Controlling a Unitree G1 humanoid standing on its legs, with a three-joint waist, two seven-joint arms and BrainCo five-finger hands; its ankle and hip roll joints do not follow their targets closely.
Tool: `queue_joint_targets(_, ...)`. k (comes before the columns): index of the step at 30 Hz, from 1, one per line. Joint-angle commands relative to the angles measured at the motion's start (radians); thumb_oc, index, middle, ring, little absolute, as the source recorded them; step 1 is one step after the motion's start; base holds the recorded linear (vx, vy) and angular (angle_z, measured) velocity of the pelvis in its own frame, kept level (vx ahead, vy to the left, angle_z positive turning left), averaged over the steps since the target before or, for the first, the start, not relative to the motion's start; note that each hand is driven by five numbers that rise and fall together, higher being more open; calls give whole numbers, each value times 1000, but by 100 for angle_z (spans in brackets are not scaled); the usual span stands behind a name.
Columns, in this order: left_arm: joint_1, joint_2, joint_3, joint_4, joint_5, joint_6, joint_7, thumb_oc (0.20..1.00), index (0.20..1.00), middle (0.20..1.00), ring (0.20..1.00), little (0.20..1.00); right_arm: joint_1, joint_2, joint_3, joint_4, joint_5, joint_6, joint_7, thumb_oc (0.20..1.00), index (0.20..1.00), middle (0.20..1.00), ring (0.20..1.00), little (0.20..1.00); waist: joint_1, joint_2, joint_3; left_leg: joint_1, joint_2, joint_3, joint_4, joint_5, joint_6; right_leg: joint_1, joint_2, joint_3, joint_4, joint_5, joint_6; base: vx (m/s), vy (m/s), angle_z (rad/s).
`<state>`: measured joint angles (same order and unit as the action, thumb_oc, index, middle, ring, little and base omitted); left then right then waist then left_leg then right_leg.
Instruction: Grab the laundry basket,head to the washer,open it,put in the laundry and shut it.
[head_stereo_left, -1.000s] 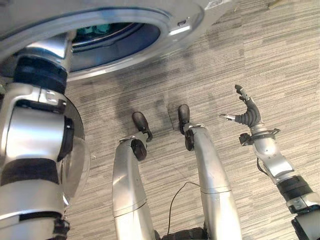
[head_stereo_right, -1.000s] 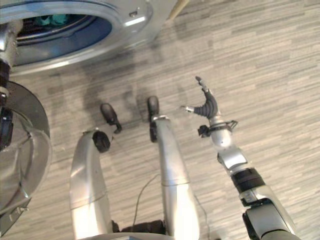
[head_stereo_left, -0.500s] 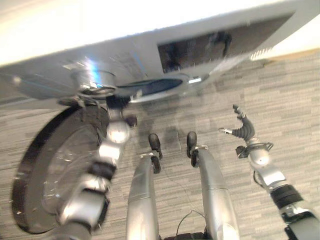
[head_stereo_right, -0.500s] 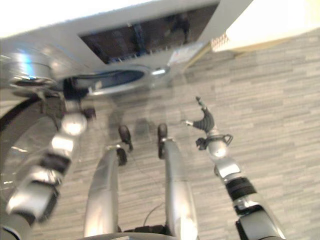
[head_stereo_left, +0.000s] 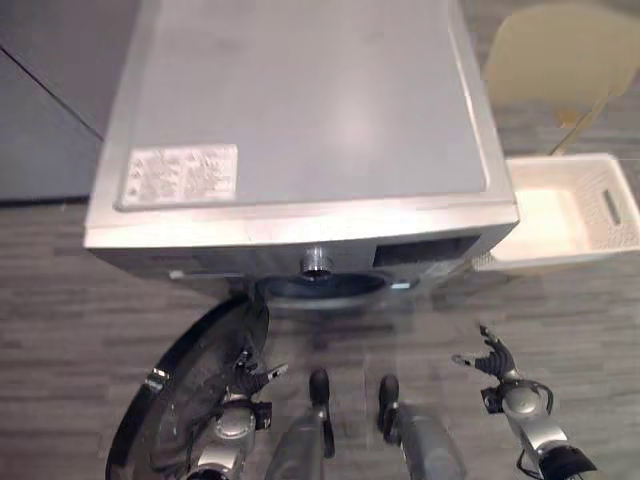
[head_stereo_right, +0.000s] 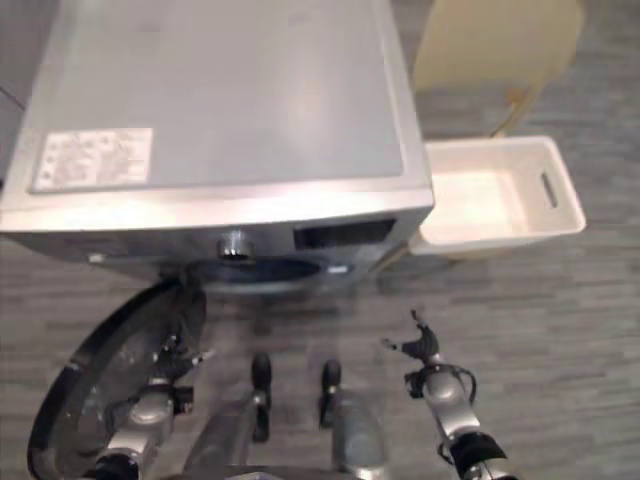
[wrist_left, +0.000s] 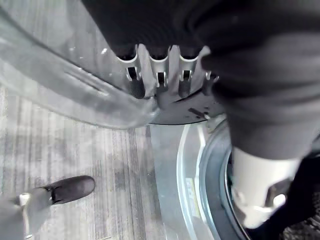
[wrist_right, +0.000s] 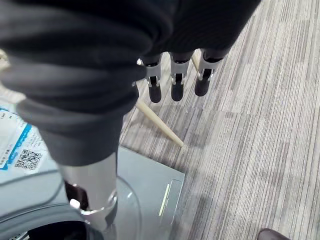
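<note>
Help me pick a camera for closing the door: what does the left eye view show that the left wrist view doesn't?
Left eye view over the wrist view: the silver-grey washer's flat top and the white plastic laundry basket beside it. Left wrist view instead: straight fingertips touching the door's clear rim, close up. Both: the left hand, the open round glass door, striped grey carpet.

washer (head_stereo_left: 300, 120), basket (head_stereo_right: 500, 200) on chair

Washer (head_stereo_right: 220, 110) with door (head_stereo_right: 110, 385) swung open; white laundry basket (head_stereo_right: 500, 200) just beside it.
</note>
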<state>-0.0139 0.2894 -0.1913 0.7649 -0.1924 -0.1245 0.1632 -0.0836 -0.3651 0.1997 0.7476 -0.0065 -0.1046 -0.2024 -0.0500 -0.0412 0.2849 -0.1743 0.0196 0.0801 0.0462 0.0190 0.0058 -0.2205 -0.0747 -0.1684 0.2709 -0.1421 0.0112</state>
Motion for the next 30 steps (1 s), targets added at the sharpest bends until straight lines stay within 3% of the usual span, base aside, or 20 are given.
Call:
queue_joint_targets(1,19,11,25,9,86,-14,7,1000,1000,1000,1000,1000,32,9,-18,16,-56,3,8,1000,1000,1000,1000,1000,1,-12,-61,57,-15,30,-35,-72,-1,56,-61,5,-205,144,129,-39,126,-26)
queue_joint_targets(4,7,23,22,16,100,-16,14,1000,1000,1000,1000,1000,30,17,-12,37,-60,8,6,1000,1000,1000,1000,1000,-1,-12,-59,75,-11,33,-63,-51,1,45,-55,28,-179,153,144,-160,54,-18)
queue_joint_targets(5,-20,39,12,7,115,-15,24,1000,1000,1000,1000,1000,28,25,-7,48,-51,9,6,1000,1000,1000,1000,1000,-3,-3,-39,53,0,22,-54,-24,6,31,-17,76,-83,96,140,-212,21,-3)
queue_joint_targets(6,-20,39,12,7,115,-15,24,1000,1000,1000,1000,1000,28,25,-7,48,-51,9,6,1000,1000,1000,1000,1000,-2,-3,-42,50,0,22,-53,-23,6,28,-17,77,-83,98,140,-304,30,14)
queue_joint_targets(8,-30,48,14,-3,118,-15,27,1000,1000,1000,1000,1000,37,39,-4,64,-44,3,10,1000,1000,1000,1000,1000,11,14,-57,36,20,18,-80,22,-1,73,24,100,67,3,117,-239,-20,18)
queue_joint_targets(9,-30,48,14,-3,118,-15,27,1000,1000,1000,1000,1000,37,39,-4,64,-44,3,10,1000,1000,1000,1000,1000,11,14,-57,36,20,18,-80,22,-1,73,24,100,67,3,117,-302,-122,17)
queue_joint_targets(10,-25,50,19,-20,108,-16,27,1000,1000,1000,1000,1000,45,49,-4,58,-43,3,14,1000,1000,1000,1000,1000,33,13,-81,16,26,11,-99,57,-12,118,33,102,102,-12,111,-155,-93,30)
queue_joint_targets(12,-16,50,21,-36,106,-16,30,1000,1000,1000,1000,1000,53,52,-4,49,-45,3,13,1000,1000,1000,1000,1000,44,8,-89,1,25,14,-100,71,-16,155,39,108,81,-26,107,-239,-148,32)
queue_joint_targets(13,-7,47,25,-54,99,-17,37,1000,1000,1000,1000,1000,47,53,-3,45,-38,5,11,1000,1000,1000,1000,1000,64,2,-88,-29,26,8,-95,97,-24,202,49,109,29,-66,87,-418,-285,20)
queue_joint_targets(14,-2,45,30,-78,95,-18,42,1000,1000,1000,1000,1000,45,53,-1,43,-24,2,8,1000,1000,1000,1000,1000,90,0,-95,-90,30,11,-110,153,-55,239,74,119,-109,-104,54,-313,-230,12)
queue_joint_targets(15,-2,46,30,-78,95,-18,42,1000,1000,1000,1000,1000,45,53,-1,43,-24,2,8,1000,1000,1000,1000,1000,89,0,-96,-91,30,11,-110,154,-55,240,74,118,-113,-103,54,-313,-220,7)
queue_joint_targets(17,-1,24,38,-84,88,-15,54,1000,1000,1000,1000,1000,27,36,0,59,-17,3,-1,1000,1000,1000,1000,1000,97,26,-74,-150,40,4,-114,212,-114,219,120,114,-172,-82,28,-359,-192,11)
queue_joint_targets(20,4,15,40,-105,73,-19,47,1000,1000,1000,1000,1000,27,24,-8,60,-11,5,-9,1000,1000,1000,1000,1000,90,24,-59,-162,29,14,-83,175,-109,217,106,81,-211,-50,27,-332,-85,58)
queue_joint_targets(22,22,38,35,-143,118,-26,36,1000,1000,1000,1000,1000,34,15,-13,65,-17,2,0,1000,1000,1000,1000,1000,73,-6,-61,-122,16,-22,54,55,-71,204,47,45,-251,8,48,-361,-1,48)
queue_joint_targets(25,25,50,34,-169,139,-24,34,1000,1000,1000,1000,1000,40,12,-16,69,-26,1,3,1000,1000,1000,1000,1000,62,-11,-72,-89,28,-25,83,13,-66,197,30,28,-258,17,54,-84,55,22)
queue_joint_targets(26,22,68,37,-191,167,-22,43,1000,1000,1000,1000,1000,46,10,-29,85,-25,-2,4,1000,1000,1000,1000,1000,47,-5,-91,-35,55,-16,68,-3,-65,190,24,10,-261,13,56,-23,137,24)
queue_joint_targets(30,-12,97,46,-206,213,-21,82,1000,1000,1000,1000,1000,60,10,-47,100,-16,-5,5,1000,1000,1000,1000,1000,32,10,-113,10,54,-26,-8,7,-68,196,19,-12,-255,12,62,54,107,49)
